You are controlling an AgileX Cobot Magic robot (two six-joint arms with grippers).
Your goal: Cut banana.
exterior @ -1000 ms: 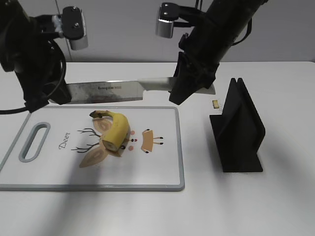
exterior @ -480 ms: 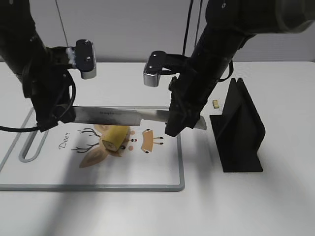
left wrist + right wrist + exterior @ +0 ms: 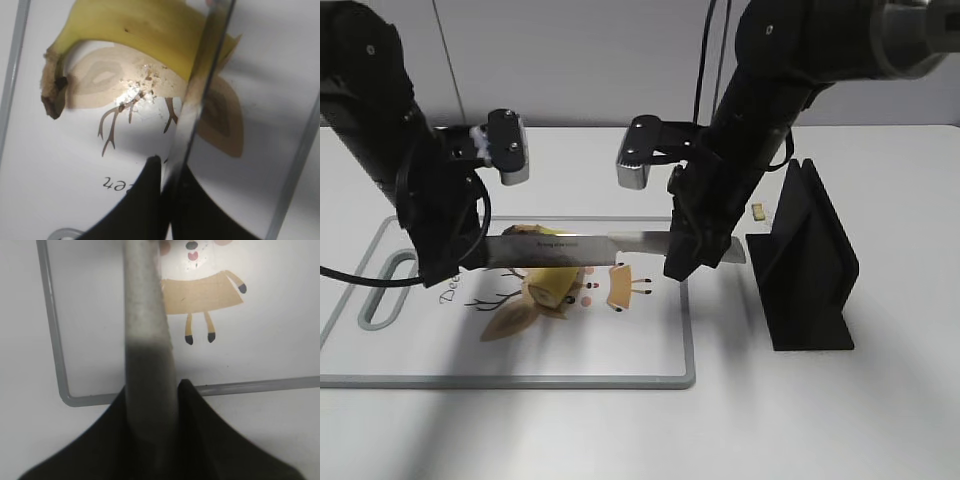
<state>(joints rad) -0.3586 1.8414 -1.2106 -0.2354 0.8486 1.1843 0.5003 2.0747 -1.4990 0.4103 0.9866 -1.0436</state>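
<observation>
A yellow banana (image 3: 552, 282) lies on the white cutting board (image 3: 650, 350), also seen in the left wrist view (image 3: 145, 30). A long steel knife (image 3: 570, 248) is held level across it, the blade at the banana's top. My left gripper (image 3: 455, 255) is shut on the blade's tip end (image 3: 192, 100). My right gripper (image 3: 685, 255) is shut on the knife's grey handle (image 3: 147, 340). In the left wrist view the blade edge crosses the banana's right part.
A black knife stand (image 3: 805, 260) stands right of the board. A small beige piece (image 3: 758, 211) lies on the table behind it. The board carries a deer print (image 3: 620, 287) and a handle slot (image 3: 382, 290) at its left end.
Both grippers have lowered the knife nearly straight down onto the banana.
</observation>
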